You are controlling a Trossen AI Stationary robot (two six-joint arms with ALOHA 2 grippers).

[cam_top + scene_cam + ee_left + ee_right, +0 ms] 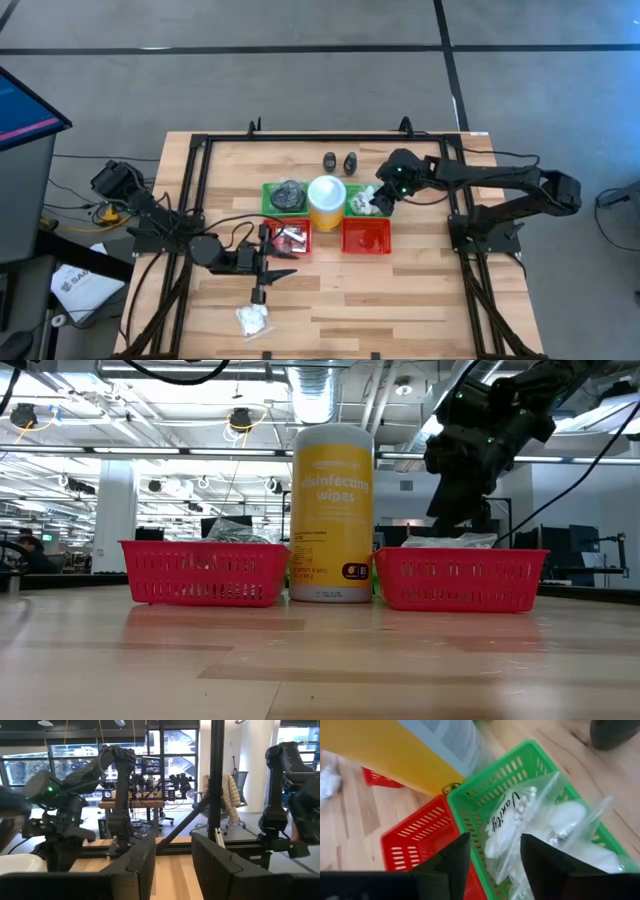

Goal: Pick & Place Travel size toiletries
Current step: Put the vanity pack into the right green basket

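My right gripper (383,198) (492,862) is open and hovers just above the far-right green tray (470,795), its fingers pointing down over the clear-wrapped white packets (520,817) (364,203) lying in it. In the low view it (458,510) hangs above those packets (450,541). My left gripper (275,276) (172,865) is open and empty, held level beside the near-left red tray (290,238). Another white packet (253,318) lies on the table near the front edge. Two tiny black bottles (340,161) stand on the far side. A dark grey pad (289,195) lies in the left green tray.
The yellow wipes cylinder (326,200) (332,510) stands between the two green trays. The near-right red tray (366,237) (460,578) sits in front of the right green one. Silvery items lie in the near-left red tray. A black frame (200,150) borders the table.
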